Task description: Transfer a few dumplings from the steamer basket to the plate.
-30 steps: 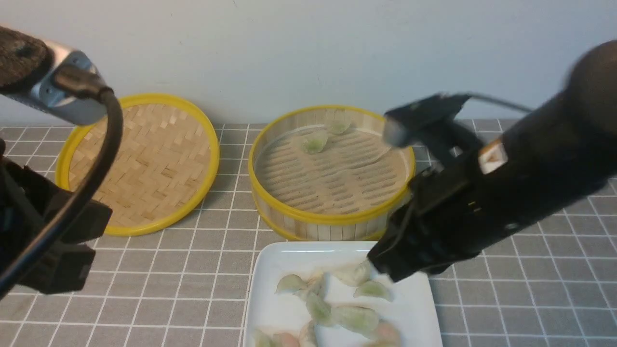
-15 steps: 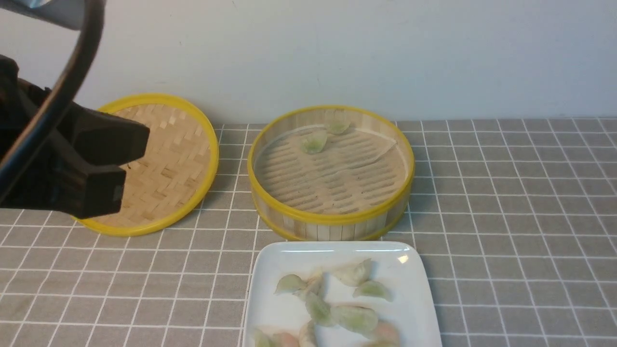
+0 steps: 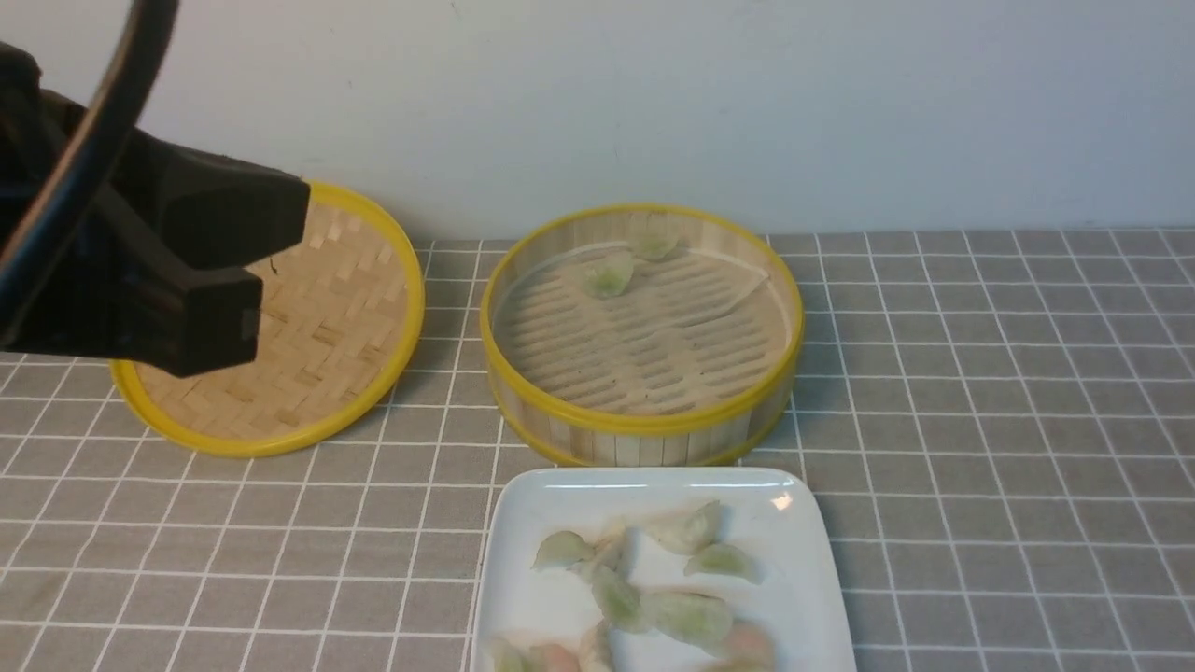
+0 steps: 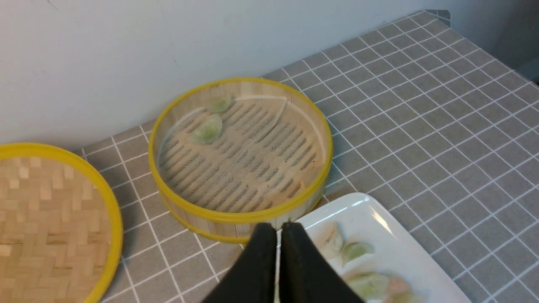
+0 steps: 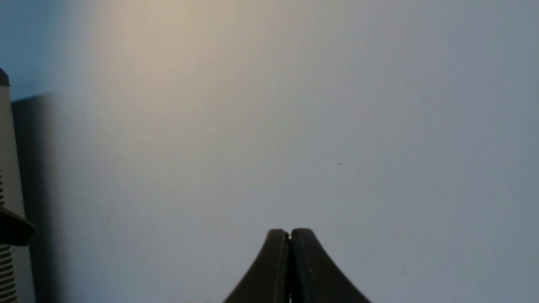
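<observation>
**While the left gripper (image 4: 278, 229) and right gripper (image 5: 289, 233) are pinched together on nothing, dumplings (image 3: 691, 616) lie in both steamer basket (image 3: 644, 425) and plate (image 3: 653, 485)**

Where the pale wall (image 3: 653, 93) meets the table, a grey tablecloth (image 3: 980, 420) with a white grid covers the whole surface. On it at the left lies the flat woven lid (image 3: 327, 327), partly hidden in the front view by the black left arm raised above it. Just beside the lid, in the middle, stands the steamer basket, and the white plate sits directly in front of it, nearly touching its wall. The right gripper faces only blank wall in its wrist view, fingers pressed flat together. The left gripper's fingers meet likewise, gripping nothing. A loose cluster of dumplings, green and pinkish, lies on the plate, some cut off by the picture's edge. Two more (image 3: 609, 275) rest in the basket near its far wall, one of them up against the slats.
</observation>
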You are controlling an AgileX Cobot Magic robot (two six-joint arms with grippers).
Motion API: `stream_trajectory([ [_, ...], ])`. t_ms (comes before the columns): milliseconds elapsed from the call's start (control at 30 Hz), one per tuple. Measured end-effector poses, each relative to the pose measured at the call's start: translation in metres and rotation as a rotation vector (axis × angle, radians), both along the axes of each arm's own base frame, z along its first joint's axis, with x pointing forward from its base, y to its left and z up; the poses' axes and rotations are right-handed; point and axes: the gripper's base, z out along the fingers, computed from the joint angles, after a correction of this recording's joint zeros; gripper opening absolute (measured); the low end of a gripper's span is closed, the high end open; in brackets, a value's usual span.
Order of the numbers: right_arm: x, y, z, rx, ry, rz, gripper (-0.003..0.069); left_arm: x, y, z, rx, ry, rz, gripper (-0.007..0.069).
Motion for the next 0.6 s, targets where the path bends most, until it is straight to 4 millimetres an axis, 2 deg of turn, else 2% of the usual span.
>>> stream_trajectory([
  [133,0.0,0.0,0.0,0.003,-0.001,-0.001,-0.0015,-0.015,0.013,-0.002,-0.025,-0.064,0.003,-0.0005],
  [200,0.0,0.0,0.0,0.005,0.0,0.0,-0.0015,-0.029,0.025,-0.006,-0.067,-0.146,0.008,-0.0005],
  [400,0.0,0.0,0.0,0.007,0.0,0.001,-0.0015,-0.062,0.051,-0.025,-0.205,-0.356,0.015,-0.0005],
  [600,0.0,0.0,0.0,0.008,0.0,0.001,-0.0015,-0.082,0.066,-0.038,-0.3,-0.392,0.023,-0.0005],
])
